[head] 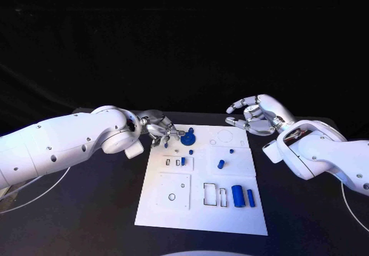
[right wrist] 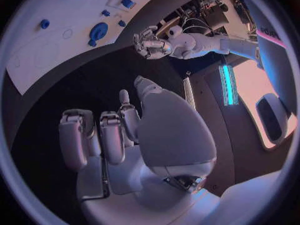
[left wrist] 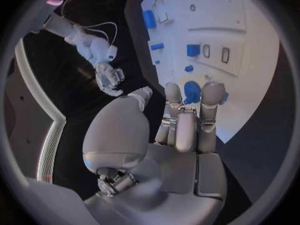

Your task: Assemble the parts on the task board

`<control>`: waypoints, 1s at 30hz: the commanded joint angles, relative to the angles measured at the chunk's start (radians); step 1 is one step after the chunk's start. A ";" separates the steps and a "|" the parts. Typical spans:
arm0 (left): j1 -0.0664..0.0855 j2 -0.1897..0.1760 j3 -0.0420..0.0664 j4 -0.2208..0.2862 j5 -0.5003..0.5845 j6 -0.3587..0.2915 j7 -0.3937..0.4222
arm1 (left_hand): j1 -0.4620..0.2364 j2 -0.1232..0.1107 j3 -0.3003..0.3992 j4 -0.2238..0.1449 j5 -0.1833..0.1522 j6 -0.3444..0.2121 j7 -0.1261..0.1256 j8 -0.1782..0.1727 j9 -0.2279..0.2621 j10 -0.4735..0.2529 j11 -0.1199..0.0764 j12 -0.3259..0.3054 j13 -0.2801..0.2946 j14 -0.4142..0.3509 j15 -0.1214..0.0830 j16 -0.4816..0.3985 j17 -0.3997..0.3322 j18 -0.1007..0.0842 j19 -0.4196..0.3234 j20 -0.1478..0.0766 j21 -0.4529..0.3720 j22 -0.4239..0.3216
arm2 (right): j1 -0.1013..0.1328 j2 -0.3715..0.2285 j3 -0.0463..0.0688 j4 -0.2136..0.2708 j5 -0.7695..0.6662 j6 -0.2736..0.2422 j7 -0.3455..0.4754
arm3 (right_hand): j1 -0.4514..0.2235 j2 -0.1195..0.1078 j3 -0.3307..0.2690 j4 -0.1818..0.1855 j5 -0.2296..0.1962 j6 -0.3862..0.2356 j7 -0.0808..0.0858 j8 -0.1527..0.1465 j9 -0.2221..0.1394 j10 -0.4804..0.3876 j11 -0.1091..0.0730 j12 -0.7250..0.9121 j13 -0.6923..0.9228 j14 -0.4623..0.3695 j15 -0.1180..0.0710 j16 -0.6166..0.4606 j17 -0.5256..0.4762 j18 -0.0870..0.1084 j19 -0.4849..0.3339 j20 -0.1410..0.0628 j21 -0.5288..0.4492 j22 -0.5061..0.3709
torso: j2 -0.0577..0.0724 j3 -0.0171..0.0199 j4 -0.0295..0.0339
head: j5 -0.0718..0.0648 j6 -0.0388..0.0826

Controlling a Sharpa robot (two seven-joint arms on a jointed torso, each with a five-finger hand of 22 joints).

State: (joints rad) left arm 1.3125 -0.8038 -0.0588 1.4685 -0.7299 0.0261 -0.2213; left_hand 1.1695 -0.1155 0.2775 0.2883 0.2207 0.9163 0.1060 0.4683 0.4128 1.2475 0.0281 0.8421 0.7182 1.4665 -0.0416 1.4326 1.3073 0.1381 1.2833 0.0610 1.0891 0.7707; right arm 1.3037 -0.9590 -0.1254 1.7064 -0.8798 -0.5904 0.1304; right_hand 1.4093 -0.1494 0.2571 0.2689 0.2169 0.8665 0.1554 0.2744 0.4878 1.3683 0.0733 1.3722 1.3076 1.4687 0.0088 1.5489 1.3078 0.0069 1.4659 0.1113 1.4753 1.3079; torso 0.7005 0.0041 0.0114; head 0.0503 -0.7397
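task board (head: 201,213) lies in the middle of the black table (head: 92,213), long side running away from the robot.

left hand (head: 160,129) is at the far left corner of the board, fingers hovering well above the board, near the round blue part with a knob (head: 189,140). in the left wrist view the fingertips (left wrist: 212,92) appear on either side of that round blue part (left wrist: 192,91). they neither clamp it nor touch it.

right hand (head: 256,117) hangs off the far right corner of the board, over the table, fingers spread and curled loosely, holding nothing. right wrist view agrees: fingers (right wrist: 94,135) apart, nothing in the palm.

progress, as judged: early to middle. the round part looks seated at the far end. two blue bars (head: 243,197) lie loose near the right edge, beside two long outlined slots (head: 215,194) that stand unfilled. a small blue peg (head: 221,164) sits in the middle right panel, a small blue block (head: 183,161) in the middle left panel; seated or just resting, cannot tell. the ring outline at the far right (head: 225,136) and the near left panel (head: 174,192) look unfilled.
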 commanded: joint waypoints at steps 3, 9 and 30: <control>0.012 0.047 -0.001 -0.010 -0.266 0.164 -0.230 | -0.042 0.010 -0.029 0.005 -0.009 -0.010 -0.014 0.074 0.065 0.013 -0.012 0.186 0.190 0.064 -0.006 0.033 0.112 -0.019 0.015 -0.007 0.100 0.125 | 0.003 -0.009 0.000 -0.014 0.107 0.010 0.017 | -0.011 -0.004 0.002 0.009 0.010 0.005 0.001 0.005 -0.002 -0.002 0.001 -0.003 0.055 0.087 -0.006 -0.004 0.201 0.020 0.046 -0.003 -0.005 0.201 | -0.012 0.0061 -0.0022 | 0.008 -0.007; 0.022 0.099 -0.005 -0.031 -0.345 0.199 -0.269 | -0.085 0.019 -0.060 0.006 -0.020 -0.025 -0.025 0.133 0.129 0.037 -0.021 0.290 0.301 0.071 -0.013 0.055 0.137 -0.038 0.044 -0.013 0.201 0.267 | 0.004 -0.013 0.000 -0.021 0.092 0.006 -0.004 | -0.019 -0.009 0.003 0.012 0.023 0.004 0.000 0.008 -0.003 -0.003 0.000 -0.004 0.053 0.085 -0.007 -0.006 0.197 0.020 0.045 -0.004 -0.008 0.200 | -0.012 0.0088 -0.0060 | 0.011 -0.011; 0.044 0.225 -0.039 -0.104 -0.445 0.312 -0.311 | -0.093 0.031 -0.071 0.007 -0.013 -0.033 -0.029 0.156 0.165 0.050 -0.024 0.330 0.346 0.080 -0.016 0.077 0.167 -0.051 0.070 -0.015 0.254 0.347 | 0.009 -0.013 0.000 -0.031 0.053 -0.002 -0.038 | -0.029 -0.016 0.003 0.015 0.034 -0.005 0.002 0.008 -0.006 -0.012 0.001 -0.015 0.042 0.083 -0.007 -0.011 0.186 0.024 0.036 -0.005 -0.023 0.190 | -0.009 0.0064 -0.0023 | 0.004 -0.029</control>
State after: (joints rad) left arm 1.3536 -0.5839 -0.0981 1.3671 -1.1517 0.2896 -0.5180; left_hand 1.0827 -0.0907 0.2123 0.2968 0.2036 0.8883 0.0781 0.6197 0.5761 1.2870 0.0037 1.1656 1.0627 1.4652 -0.0500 1.5046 1.3079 0.0998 1.3474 0.0466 1.3372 1.1165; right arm 1.3122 -0.9731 -0.1260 1.6766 -0.8102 -0.5918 0.0986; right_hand 1.3898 -0.1688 0.2597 0.2775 0.2440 0.8664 0.1554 0.2783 0.4826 1.3609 0.0735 1.3606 1.3074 1.4686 0.0088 1.5449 1.3076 0.0224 1.4659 0.1113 1.4573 1.3075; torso 0.6913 0.0117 0.0090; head 0.0562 -0.7656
